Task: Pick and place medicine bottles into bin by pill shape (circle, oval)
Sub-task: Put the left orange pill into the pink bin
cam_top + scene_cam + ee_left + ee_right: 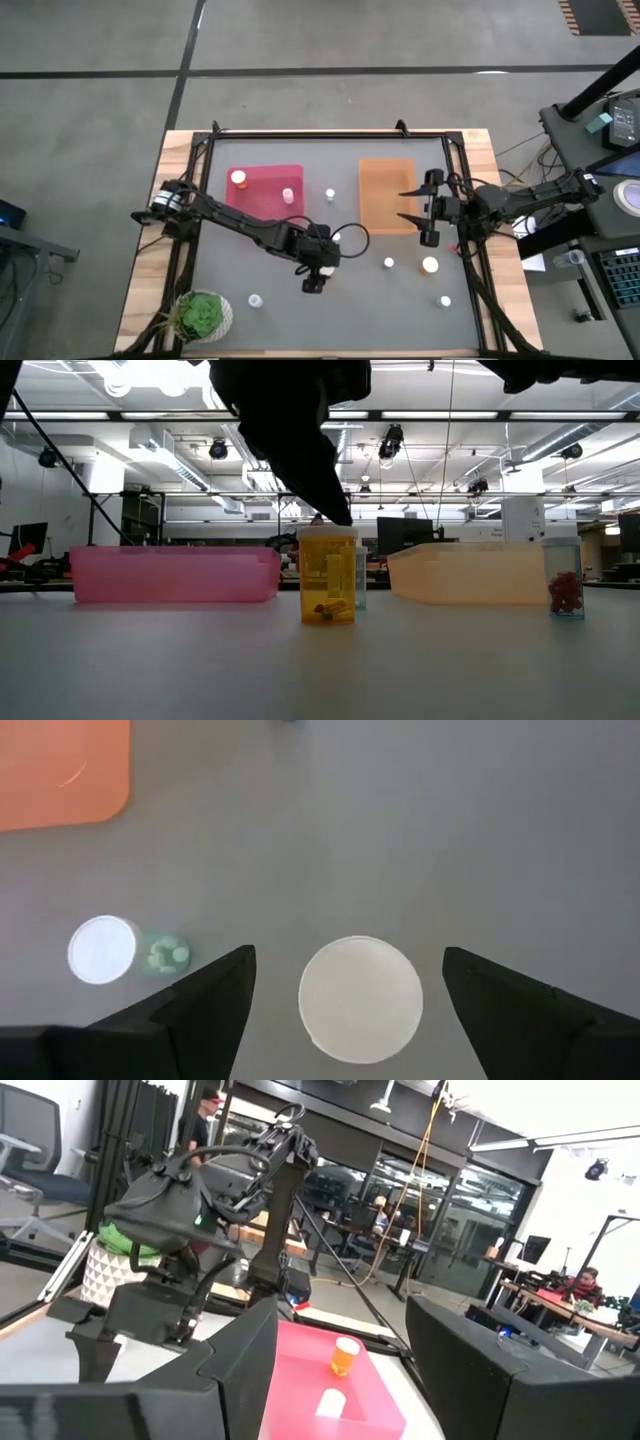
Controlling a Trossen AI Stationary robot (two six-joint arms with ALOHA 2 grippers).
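Note:
An orange-tinted medicine bottle (328, 586) with a round white cap (360, 997) stands upright on the grey table. My left gripper (348, 952) hangs just above it, slanting down. It is open, with one finger on each side of the cap and a gap at both. In the high view my left gripper (318, 276) covers this bottle. My right gripper (402, 205) waits open, raised over the right part of the orange bin (385, 195). The pink bin (262, 190) holds two bottles (238, 178).
More bottles stand on the table: one with green pills (120, 950), one with red pills (565, 591), others near the front (255, 299) and front right (445, 300). A potted plant (203, 313) sits at the front left corner.

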